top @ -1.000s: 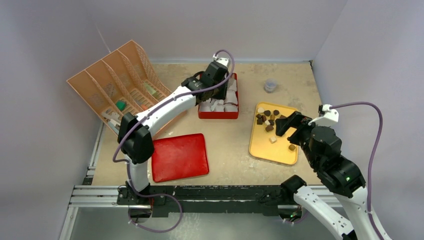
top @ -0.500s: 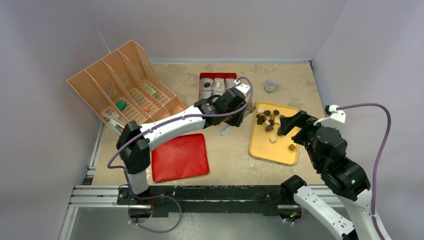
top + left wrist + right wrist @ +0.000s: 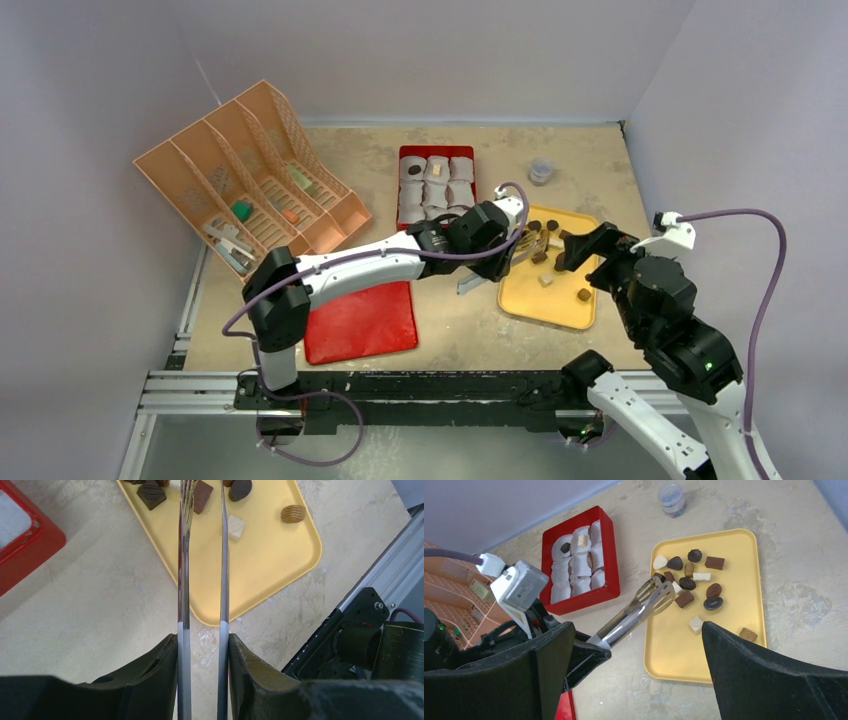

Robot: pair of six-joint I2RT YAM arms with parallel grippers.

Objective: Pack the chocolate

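Where my left gripper (image 3: pixel 202 672) hangs: over the bare table (image 3: pixel 450 310) just beside the yellow tray (image 3: pixel 674 650), its arm stretched across from the left.
Left jaws: I see them clamped on the handles of a pair of metal tongs (image 3: pixel 644 605), both fingers pressed flat to the steel.
Tongs: the arms stand a narrow gap apart, with the slotted tips out over the tray's far-left end, above the cluster of pieces. A brown piece shows between the arms in the left wrist view, but I cannot tell whether the tips touch it.
Chocolate (image 3: pixel 687 583): most of it lies loose on the tray. Dark, tan and white pieces are bunched at the far end, and a white cube and a tan ribbed piece sit apart, nearer me.
Red box (image 3: pixel 579 600): it sits on the table left of the tray, filled with white paper cups (image 3: pixel 574 567). Two far cups hold a dark piece and a pale piece.
Right gripper (image 3: pixel 583 247): jaws spread wide, holding nothing, poised at the tray's right side.
Red lid (image 3: pixel 360 320): flat on the table, near left.
Orange rack (image 3: pixel 240 160): far left, tilted.
Small jar (image 3: pixel 672 499): on the table beyond the tray.
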